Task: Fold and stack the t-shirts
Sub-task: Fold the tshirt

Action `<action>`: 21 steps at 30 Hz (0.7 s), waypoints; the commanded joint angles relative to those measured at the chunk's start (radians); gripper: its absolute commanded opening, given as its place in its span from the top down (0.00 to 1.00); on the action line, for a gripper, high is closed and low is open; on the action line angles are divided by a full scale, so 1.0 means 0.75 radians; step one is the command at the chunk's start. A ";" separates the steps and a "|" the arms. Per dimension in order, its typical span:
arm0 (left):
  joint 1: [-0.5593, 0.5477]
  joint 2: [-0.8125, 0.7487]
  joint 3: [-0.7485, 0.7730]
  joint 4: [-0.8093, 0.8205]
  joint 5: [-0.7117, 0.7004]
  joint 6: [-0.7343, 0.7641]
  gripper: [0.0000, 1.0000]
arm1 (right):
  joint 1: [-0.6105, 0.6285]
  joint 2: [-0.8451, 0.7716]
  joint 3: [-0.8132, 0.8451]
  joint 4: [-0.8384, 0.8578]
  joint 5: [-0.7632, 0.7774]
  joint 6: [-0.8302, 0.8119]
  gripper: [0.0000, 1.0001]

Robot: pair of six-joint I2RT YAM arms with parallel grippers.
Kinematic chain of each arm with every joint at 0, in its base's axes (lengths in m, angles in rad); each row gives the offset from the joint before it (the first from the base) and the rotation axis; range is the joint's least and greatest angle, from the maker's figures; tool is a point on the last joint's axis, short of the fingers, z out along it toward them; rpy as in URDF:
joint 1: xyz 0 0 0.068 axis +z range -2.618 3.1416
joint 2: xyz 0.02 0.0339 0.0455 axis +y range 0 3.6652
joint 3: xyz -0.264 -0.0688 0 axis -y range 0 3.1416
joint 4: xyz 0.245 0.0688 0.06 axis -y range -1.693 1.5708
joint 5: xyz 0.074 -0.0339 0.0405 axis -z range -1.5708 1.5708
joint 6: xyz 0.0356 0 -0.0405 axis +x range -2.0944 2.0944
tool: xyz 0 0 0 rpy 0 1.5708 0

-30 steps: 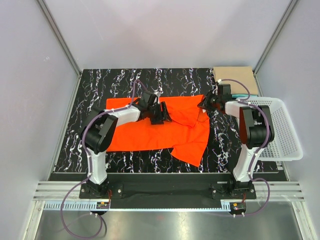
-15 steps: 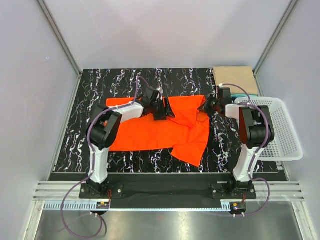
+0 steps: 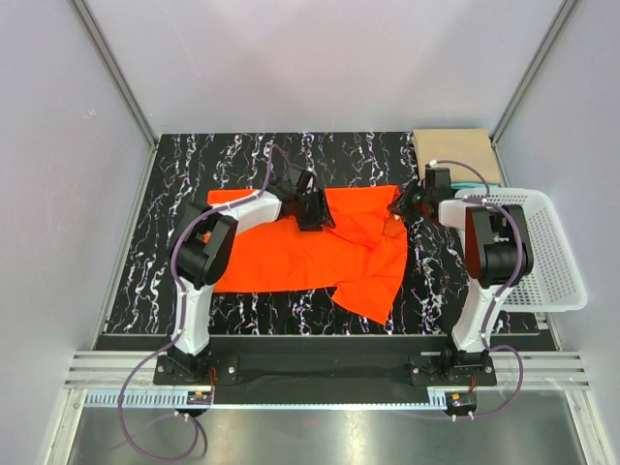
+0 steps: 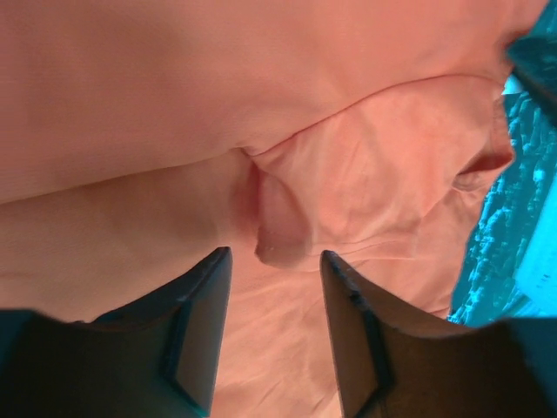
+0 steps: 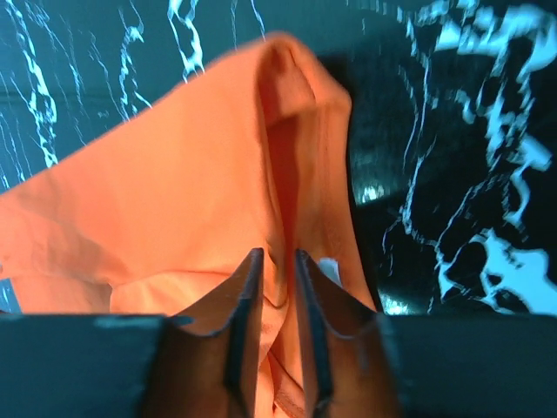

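Note:
The orange-red t-shirt (image 3: 310, 254) lies spread and rumpled on the black marbled table. My left gripper (image 3: 312, 210) is open just above its upper middle. In the left wrist view the cloth (image 4: 261, 131) fills the frame, with a small raised fold between the open fingertips (image 4: 204, 287). My right gripper (image 3: 399, 206) is at the shirt's top right corner, slightly open around a fold of the t-shirt (image 5: 209, 174). A white neck label (image 5: 329, 270) shows beside the right finger. A folded tan shirt (image 3: 455, 153) lies at the back right, with a teal edge (image 3: 475, 182) under it.
A white plastic mesh basket (image 3: 547, 247) stands at the right edge of the table (image 3: 174, 165), close to my right arm. Grey walls enclose the table on three sides.
My left gripper has barely moved, and the cloth's top left edge looks about the same. My right gripper has barely moved.

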 commanded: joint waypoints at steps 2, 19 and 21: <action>0.015 -0.155 0.097 -0.192 -0.167 0.109 0.44 | -0.017 -0.131 0.098 -0.126 0.055 -0.086 0.66; 0.467 0.016 0.256 -0.223 -0.249 0.234 0.41 | -0.027 0.179 0.524 -0.313 0.008 -0.141 0.84; 0.502 0.072 0.338 -0.242 -0.245 0.251 0.41 | -0.035 0.243 0.548 -0.319 0.008 -0.152 0.83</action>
